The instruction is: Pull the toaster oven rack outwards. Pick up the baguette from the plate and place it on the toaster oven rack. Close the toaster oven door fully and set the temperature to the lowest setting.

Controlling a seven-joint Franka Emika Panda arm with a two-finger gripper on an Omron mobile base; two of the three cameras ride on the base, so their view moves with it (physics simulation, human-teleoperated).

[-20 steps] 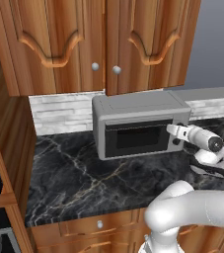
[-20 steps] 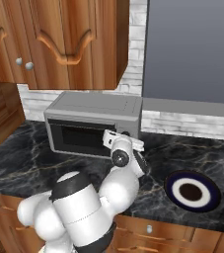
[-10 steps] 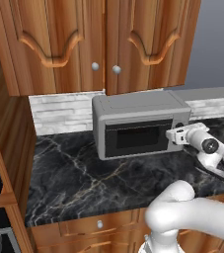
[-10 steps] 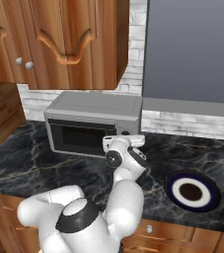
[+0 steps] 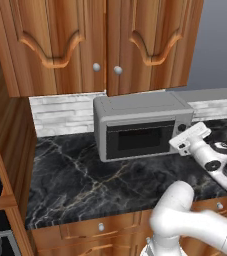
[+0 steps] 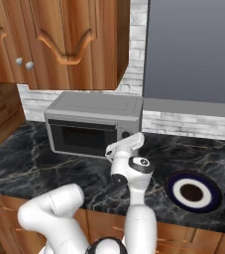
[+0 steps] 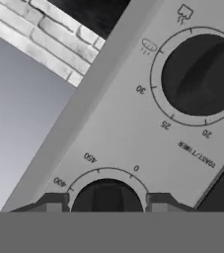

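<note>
The toaster oven [image 5: 135,107] [image 6: 94,106] stands on the dark marble counter against the brick wall. The toaster oven door [image 5: 137,140] [image 6: 82,138] is upright and closed, so the toaster oven rack and the baguette are hidden. My gripper [image 5: 179,141] [image 6: 120,147] [image 7: 107,205] is just in front of the oven's right panel. In the hand view its two tips line up with, but are not yet around, the black temperature knob [image 7: 107,193], with its scale printed around it. The plate [image 6: 192,191] lies bare on the counter to the right.
The black timer knob [image 7: 202,74] sits further along the same panel. Wooden cabinets [image 5: 100,45] hang above the oven, and a wooden side wall [image 5: 5,150] closes the counter on the left. My own forearm [image 6: 136,198] stands between the oven and the plate.
The hand stays at the oven's right panel while the wrist turns and the forearm and elbow swing lower and to the side. The oven and plate have not moved.
</note>
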